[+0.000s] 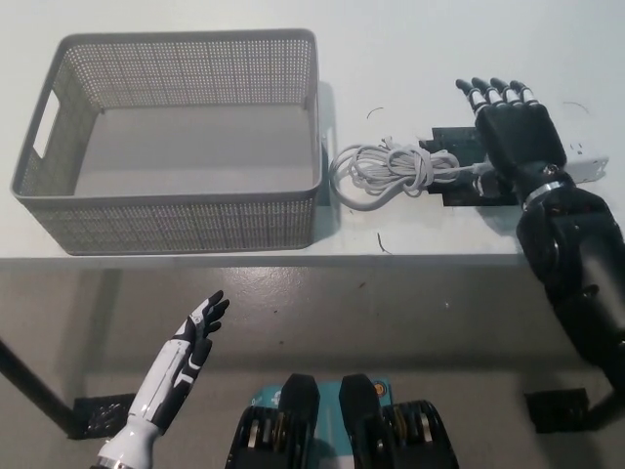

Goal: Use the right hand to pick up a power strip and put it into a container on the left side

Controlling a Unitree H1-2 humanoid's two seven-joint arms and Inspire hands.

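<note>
Head view: the black right hand (516, 132), fingers spread and holding nothing, lies flat over the white power strip (584, 162) at 3 o'clock on the desk (410, 39). Its coiled cord (386, 171) lies just beside the grey container (181, 137) at 9 o'clock. The white left hand (195, 332) rests spread below the desk edge.

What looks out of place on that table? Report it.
Nothing is spilled or broken. The power strip is mostly hidden beneath the open right hand, its white cord bundled loosely beside the empty gray basket. Dark tape patches and small scuffs mark the table.
</note>
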